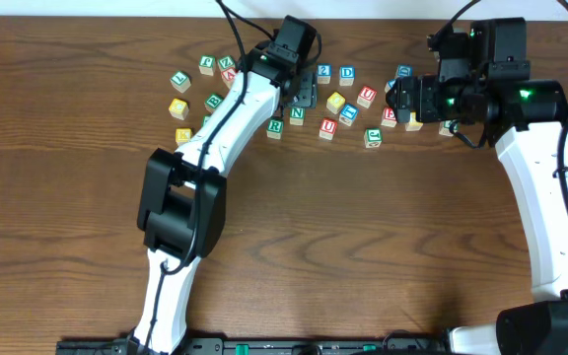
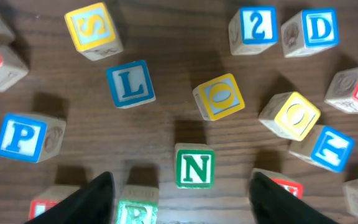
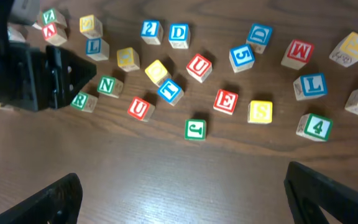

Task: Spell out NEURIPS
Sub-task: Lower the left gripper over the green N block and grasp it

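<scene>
Green R cube (image 2: pixel 137 210) gets chopped by the left wrist view's bottom edge — half the letter's gone. Red cube (image 2: pixel 286 185) sits mostly behind a finger (image 2: pixel 277 205) — letter unreadable.

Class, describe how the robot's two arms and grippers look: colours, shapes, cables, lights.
Both the left arm and right arm have smooth white link shells joined by blocky black joints. Black cables run to each wrist. The right arm's wrist carries glowing green lights. The left gripper and right gripper have matte black, tapered fingers.
</scene>
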You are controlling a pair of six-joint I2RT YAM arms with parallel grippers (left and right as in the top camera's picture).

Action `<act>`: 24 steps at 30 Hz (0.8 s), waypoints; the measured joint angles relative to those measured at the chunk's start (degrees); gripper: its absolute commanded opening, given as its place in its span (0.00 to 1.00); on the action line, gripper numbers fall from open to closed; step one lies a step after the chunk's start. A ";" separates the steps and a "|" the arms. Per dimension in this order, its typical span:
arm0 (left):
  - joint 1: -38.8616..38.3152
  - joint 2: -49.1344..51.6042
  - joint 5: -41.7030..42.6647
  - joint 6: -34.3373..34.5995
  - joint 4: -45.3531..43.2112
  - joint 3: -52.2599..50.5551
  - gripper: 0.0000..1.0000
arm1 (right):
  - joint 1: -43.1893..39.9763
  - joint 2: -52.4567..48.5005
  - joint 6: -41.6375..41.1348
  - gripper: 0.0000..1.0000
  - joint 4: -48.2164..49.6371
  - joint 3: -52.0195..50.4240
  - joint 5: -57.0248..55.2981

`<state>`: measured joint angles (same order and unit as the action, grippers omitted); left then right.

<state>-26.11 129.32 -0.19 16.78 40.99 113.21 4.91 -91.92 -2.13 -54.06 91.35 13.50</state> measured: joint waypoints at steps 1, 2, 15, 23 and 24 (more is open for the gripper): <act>-0.02 0.28 0.00 -0.28 0.00 0.00 0.61 | 0.00 0.00 0.00 0.99 -0.15 0.00 0.00; -0.11 0.48 0.00 -0.44 0.00 0.00 0.60 | 0.00 0.00 0.00 0.99 -0.28 0.00 0.00; -2.12 4.11 -2.36 0.39 -0.20 0.17 0.55 | 0.00 0.00 0.00 0.99 -0.55 0.00 0.00; -2.12 4.42 -4.39 1.46 -1.46 0.20 0.55 | 0.00 0.00 0.00 0.99 -0.98 0.00 0.00; -2.12 4.55 -4.50 1.46 -1.64 0.20 0.55 | 0.00 0.00 0.00 0.99 -0.96 0.00 0.00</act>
<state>-28.23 133.86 -4.69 18.24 39.35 113.40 4.91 -91.92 -2.13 -55.02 91.35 13.50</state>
